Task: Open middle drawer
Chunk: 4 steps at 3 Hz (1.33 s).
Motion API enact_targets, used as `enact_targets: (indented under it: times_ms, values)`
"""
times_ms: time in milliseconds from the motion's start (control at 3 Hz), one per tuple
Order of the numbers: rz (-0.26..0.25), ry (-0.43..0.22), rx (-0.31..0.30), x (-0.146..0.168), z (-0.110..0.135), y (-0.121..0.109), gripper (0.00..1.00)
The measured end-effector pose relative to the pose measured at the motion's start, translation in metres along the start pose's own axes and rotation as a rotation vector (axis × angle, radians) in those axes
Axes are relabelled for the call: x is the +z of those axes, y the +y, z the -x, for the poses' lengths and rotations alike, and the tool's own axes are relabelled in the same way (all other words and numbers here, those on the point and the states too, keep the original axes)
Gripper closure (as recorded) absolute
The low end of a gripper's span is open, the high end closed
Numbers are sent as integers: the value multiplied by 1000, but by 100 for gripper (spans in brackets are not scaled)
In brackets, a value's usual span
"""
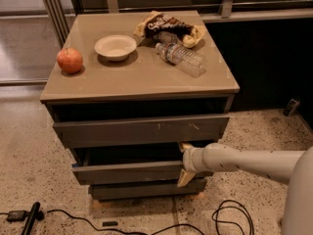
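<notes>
The cabinet has three stacked drawer fronts. The middle drawer (pixel 127 172) is the plain grey-brown front below the scratched top front (pixel 142 129), and a dark gap shows above it. My gripper (pixel 185 162) is at the right end of the middle drawer's front. It is open, with one pale fingertip (pixel 185 146) above the front's top edge and the other below near its bottom edge. The white arm (pixel 244 160) reaches in from the right.
On the cabinet top (pixel 137 77) are a red apple (pixel 70 60), a white bowl (pixel 115 47), a chip bag (pixel 168 27) and a lying plastic bottle (pixel 180 59). The short bottom drawer front (pixel 142 190) sits below. Black cables (pixel 230 217) lie on the speckled floor.
</notes>
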<state>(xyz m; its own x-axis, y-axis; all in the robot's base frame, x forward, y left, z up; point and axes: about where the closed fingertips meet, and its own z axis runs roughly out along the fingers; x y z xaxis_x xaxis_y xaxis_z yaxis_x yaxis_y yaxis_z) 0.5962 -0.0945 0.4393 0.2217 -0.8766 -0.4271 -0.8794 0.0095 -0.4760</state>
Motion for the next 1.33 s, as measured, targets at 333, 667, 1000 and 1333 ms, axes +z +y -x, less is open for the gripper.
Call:
enact_targets:
  times_ms: [333,667,1000,1333]
  values:
    - [6,-14,12,4,0,1,0]
    - [27,-48,62,16,-8,20,0]
    - [29,-50,65,17,-8,21,0]
    - [29,-50,65,17,-8,21,26]
